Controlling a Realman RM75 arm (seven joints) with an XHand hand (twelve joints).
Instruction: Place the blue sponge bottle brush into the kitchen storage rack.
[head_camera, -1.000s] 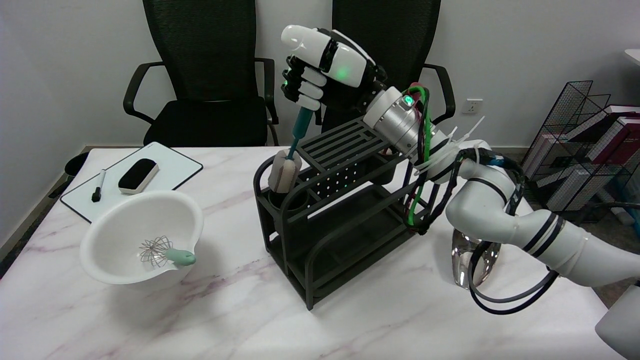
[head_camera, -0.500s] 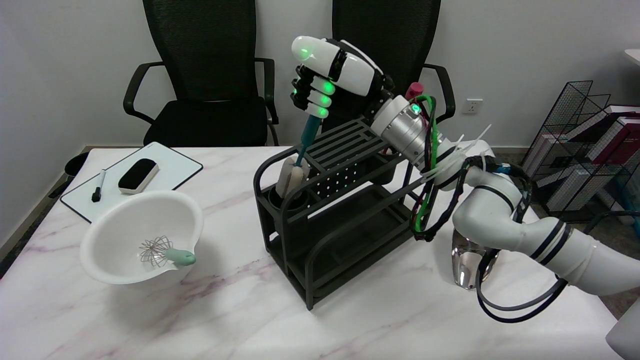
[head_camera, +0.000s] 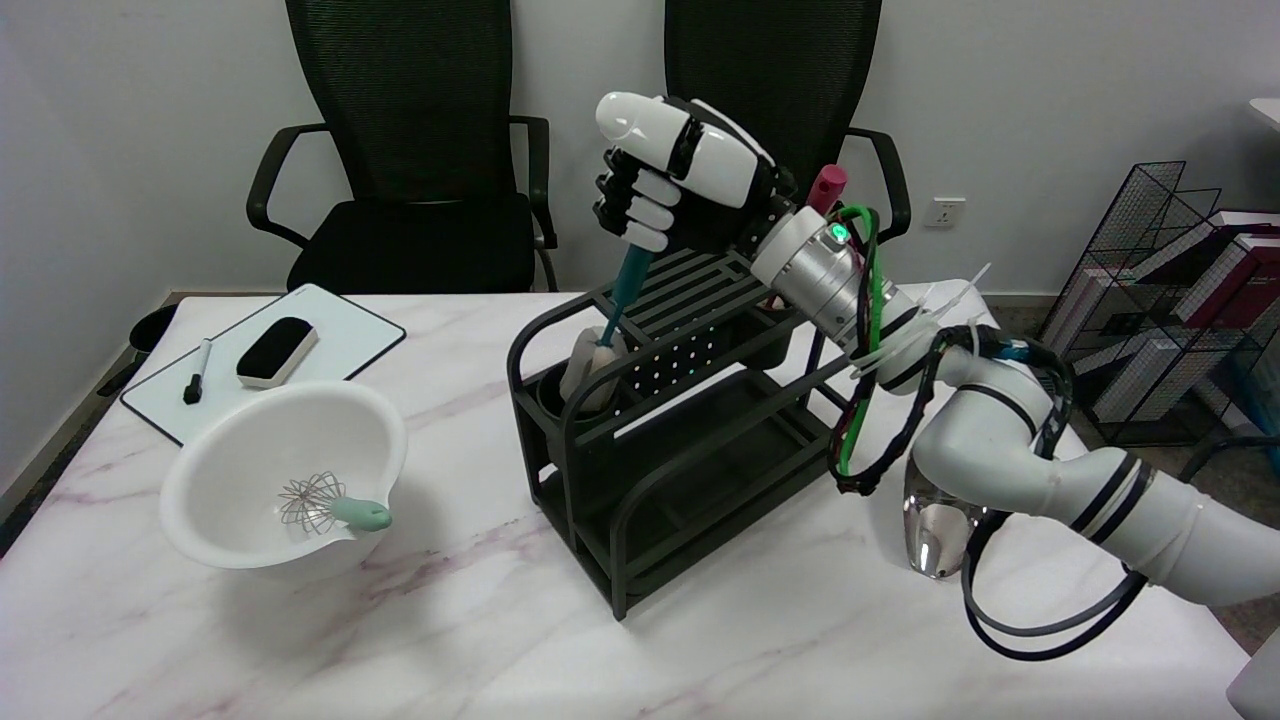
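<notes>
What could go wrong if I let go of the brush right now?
The brush leans, its sponge only partly inside the rack's round cup; released by the right hand, it might tip out over the rack rim. Pushing down at this tilt could jam the sponge against the cup's edge.

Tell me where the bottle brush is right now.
In the head view, the bottle brush is at centre, its handle held by the right hand, its sponge head in the round cup at the storage rack's left end.
</notes>
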